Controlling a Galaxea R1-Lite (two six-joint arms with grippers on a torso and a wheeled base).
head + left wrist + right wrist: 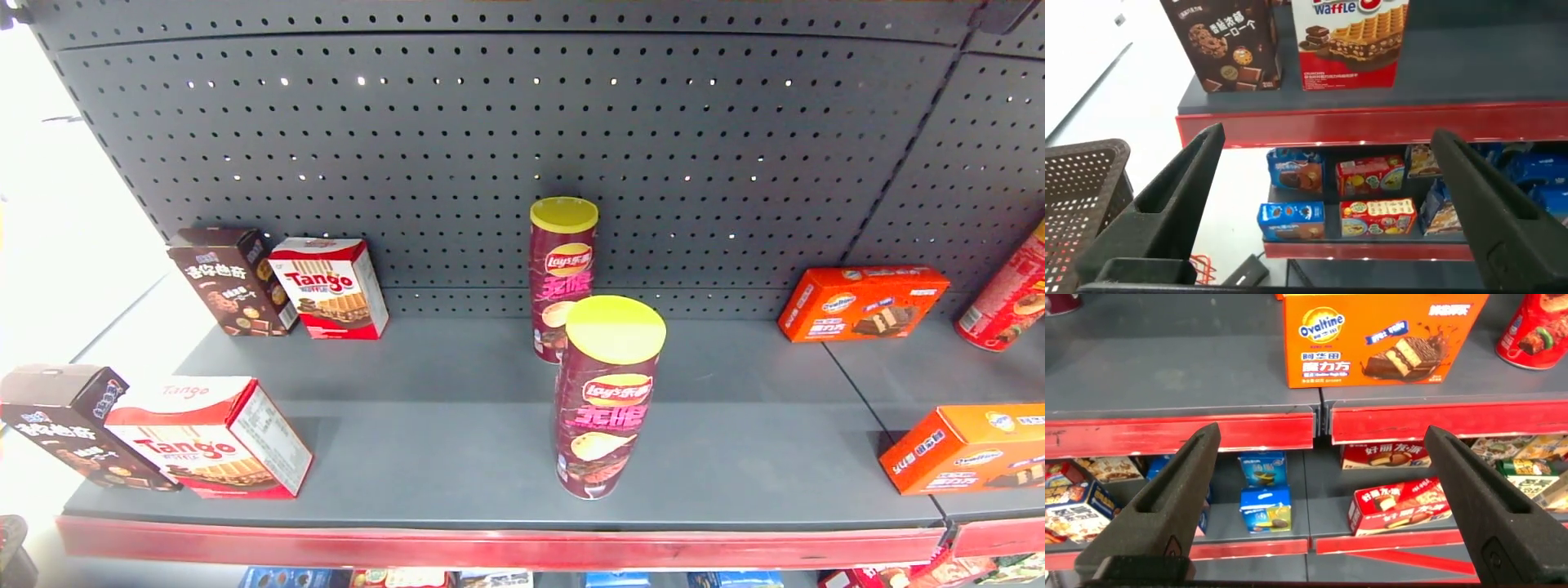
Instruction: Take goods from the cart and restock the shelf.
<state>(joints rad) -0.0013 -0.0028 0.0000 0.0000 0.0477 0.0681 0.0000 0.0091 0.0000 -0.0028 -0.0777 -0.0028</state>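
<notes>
Two chip cans stand on the shelf, both end effectors spread wide and holding nothing.

The front chip can stands upright near the front edge of the grey shelf. The rear chip can stands upright behind it, close to the perforated back panel. Both have yellow lids. To the robot's left are two wafer boxes, each beside a dark cookie box. To the right lie two orange boxes and a red can. The left end effector hangs below the shelf's red lip, with a brown mesh basket beside it. The right end effector faces the stocked lower shelves.
</notes>
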